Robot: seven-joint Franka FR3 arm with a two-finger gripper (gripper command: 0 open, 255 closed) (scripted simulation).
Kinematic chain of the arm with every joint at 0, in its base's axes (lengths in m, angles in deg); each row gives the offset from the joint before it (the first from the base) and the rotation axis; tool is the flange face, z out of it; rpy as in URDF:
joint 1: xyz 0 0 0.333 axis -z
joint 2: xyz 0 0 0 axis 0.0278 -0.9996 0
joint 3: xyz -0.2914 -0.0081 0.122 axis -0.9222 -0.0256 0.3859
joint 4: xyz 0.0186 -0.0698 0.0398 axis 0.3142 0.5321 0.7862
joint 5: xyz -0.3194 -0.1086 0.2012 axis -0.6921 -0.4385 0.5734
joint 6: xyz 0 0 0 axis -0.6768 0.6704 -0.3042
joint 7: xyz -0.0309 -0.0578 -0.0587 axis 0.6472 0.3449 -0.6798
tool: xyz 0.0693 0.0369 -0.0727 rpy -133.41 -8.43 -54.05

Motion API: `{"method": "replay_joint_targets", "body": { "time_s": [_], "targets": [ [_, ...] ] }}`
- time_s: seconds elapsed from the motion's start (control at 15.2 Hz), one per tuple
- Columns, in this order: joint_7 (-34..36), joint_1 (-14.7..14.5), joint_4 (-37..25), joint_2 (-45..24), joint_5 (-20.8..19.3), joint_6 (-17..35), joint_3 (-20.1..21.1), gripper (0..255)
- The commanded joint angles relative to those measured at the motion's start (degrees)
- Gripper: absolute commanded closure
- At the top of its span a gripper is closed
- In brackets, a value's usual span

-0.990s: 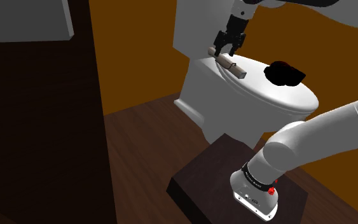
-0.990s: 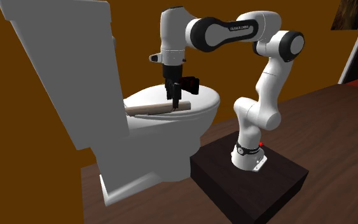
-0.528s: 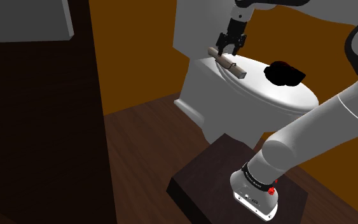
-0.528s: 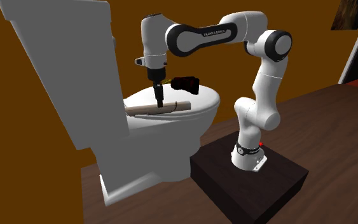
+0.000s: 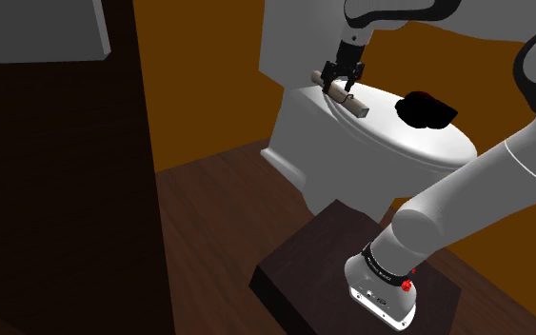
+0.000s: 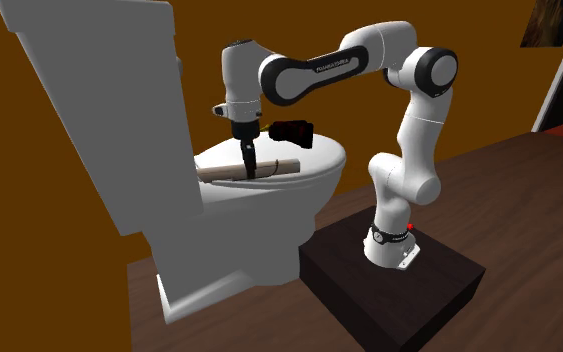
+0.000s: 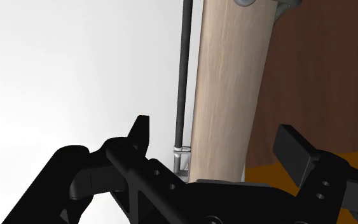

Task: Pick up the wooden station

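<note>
SUPPORT: toilet lid (image 5: pixel 399 141), shut | ARM (image 6: pixel 314 68): has swung along the lid toward the tank (image 6: pixel 89 110) and come down within the last second | PART: wooden station (image 7: pixel 228 83), pale bar lying flat on the lid by the tank | TOOL (image 7: pixel 217 130): open, fingers astride the bar with a gap on each side, holding nothing | STATUS: grasp pose judged reached; closing comes next.

Part of the wooden station (image 7: pixel 228 89) cut off by the picture edge, part behind the gripper (image 7: pixel 217 133), black thing (image 5: pixel 427 109) on the toilet lid (image 5: pixel 389 141) too dark to name
</note>
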State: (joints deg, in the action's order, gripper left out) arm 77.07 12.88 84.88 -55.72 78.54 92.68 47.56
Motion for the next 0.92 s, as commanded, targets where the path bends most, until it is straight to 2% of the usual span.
{"method": "replay_joint_targets", "body": {
  "time_s": [0.0, 0.59, 0.86],
  "targets": [
    [0.1, 0.0, 0.4, 0.1, 0.0, 0.3, 0.0, 255],
    [0.0, 0.0, 0.3, 0.0, 0.0, 0.4, 0.0, 255],
    [-0.2, 0.0, -2.8, 0.0, 0.1, -2.7, 0.1, 255]
  ]
}}
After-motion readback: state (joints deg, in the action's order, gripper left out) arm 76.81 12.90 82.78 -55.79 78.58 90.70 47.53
